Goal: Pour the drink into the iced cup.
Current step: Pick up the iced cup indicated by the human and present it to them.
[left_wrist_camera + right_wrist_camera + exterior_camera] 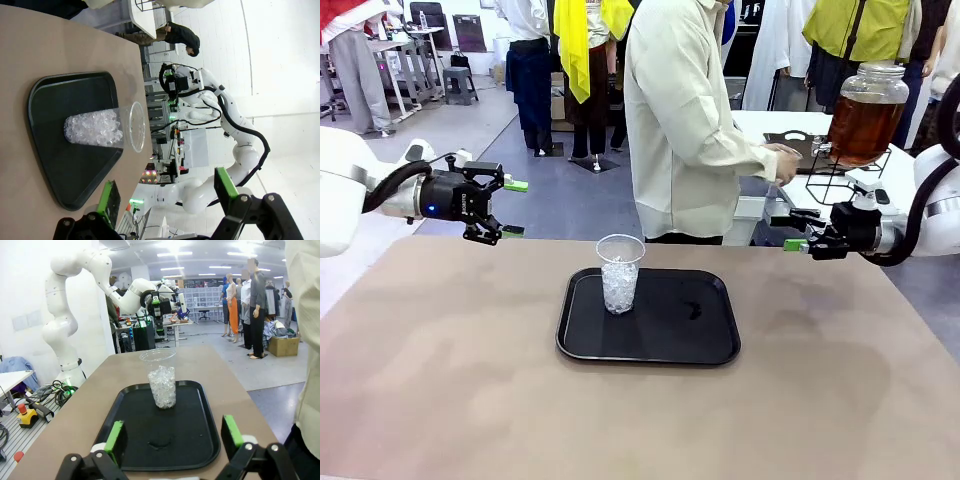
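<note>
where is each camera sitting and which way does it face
Front view: between the arms, facing across the table to the person; left gripper and right gripper, open, at the sides.
Left wrist view: on that wrist, rolled sideways, facing the tray and the right arm; own fingers below.
Right wrist view: on that wrist, facing the tray and the left arm; own fingers below.
Shared: all three see the iced cup on the tray.
</note>
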Tool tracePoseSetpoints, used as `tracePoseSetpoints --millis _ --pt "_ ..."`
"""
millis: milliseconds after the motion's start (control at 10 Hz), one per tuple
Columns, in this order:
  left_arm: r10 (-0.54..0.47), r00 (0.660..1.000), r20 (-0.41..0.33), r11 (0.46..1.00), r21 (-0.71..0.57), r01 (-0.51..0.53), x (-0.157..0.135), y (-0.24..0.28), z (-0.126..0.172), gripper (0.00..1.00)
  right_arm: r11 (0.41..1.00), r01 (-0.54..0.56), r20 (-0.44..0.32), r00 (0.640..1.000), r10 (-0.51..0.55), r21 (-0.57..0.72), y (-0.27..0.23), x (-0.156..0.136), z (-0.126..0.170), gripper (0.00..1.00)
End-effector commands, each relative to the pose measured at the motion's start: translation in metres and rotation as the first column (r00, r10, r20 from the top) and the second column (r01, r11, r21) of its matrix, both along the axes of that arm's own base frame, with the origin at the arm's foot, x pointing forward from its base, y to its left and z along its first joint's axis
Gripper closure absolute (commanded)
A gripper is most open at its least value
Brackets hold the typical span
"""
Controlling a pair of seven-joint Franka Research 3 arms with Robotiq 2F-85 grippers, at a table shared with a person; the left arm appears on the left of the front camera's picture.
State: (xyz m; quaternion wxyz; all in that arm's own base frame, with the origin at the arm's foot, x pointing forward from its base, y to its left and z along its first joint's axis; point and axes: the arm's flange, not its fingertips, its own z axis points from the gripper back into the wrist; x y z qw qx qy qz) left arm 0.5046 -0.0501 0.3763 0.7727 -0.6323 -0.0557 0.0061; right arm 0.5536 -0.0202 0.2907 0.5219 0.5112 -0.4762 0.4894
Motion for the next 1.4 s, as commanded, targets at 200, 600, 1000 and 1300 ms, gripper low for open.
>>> tracePoseSetpoints --millis 200,600,1000,1300 --pt "0.0 1.0 0.003 1.0 0.001 0.0 -0.0001 0.0001 0.0013 0.0 1.0 -0.001 0.006 1.0 0.001 -0.002 0.0018 -0.0001 0.004 0.0" --pt "0.0 1.0 0.003 1.0 0.001 0.0 -0.0001 0.0001 0.0013 0.0 1.0 -0.001 0.006 1.0 0.001 -0.002 0.0018 -0.0001 0.004 0.0" --pt "0.0 1.0 0.003 1.0 0.001 0.0 -0.0001 0.0001 0.0013 0.0 1.0 -0.001 0.006 1.0 0.001 -0.002 0.0018 -0.0001 0.004 0.0" --pt "0.0 1.0 0.003 1.0 0.001 0.0 -0.0001 0.0001 0.0013 0.0 1.0 -0.001 0.006 1.0 0.001 -0.002 0.0018 -0.0001 0.004 0.0"
